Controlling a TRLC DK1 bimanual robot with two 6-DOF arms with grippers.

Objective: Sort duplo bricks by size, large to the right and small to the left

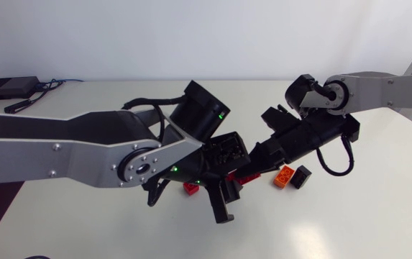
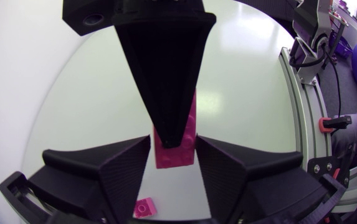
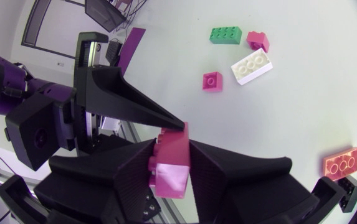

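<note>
Two robot arms are hovering close together above the middle of a pale counter (image 1: 364,223). Nearest, the left arm (image 1: 69,155) is spanning the counter from the left, with the left jaws hanging low beside the other arm's. One end of a long magenta brick (image 2: 179,152) is showing between the left jaws. It is glossy, with two rows of round studs. I cannot tell whether those jaws are pressing on it or merely flanking it.

The right arm (image 1: 378,90) is slanting down from the right. The right jaws are clenched on that same brick from both sides, so it is sitting between both sets of jaws over the counter's middle.

A small pink square brick (image 2: 144,207) is lying on the counter under the left jaws. Just beside the right jaws, an orange brick (image 1: 285,176) and a small black brick (image 1: 301,176) are sitting side by side.

Farther off, a white oblong brick (image 3: 252,66) is lying close to other bricks. Beyond it, a green oblong brick (image 3: 226,35) is lying with a little magenta block (image 3: 258,41) just beside its end. At the far left corner a black box (image 1: 8,88) is resting with cables trailing from it.
</note>
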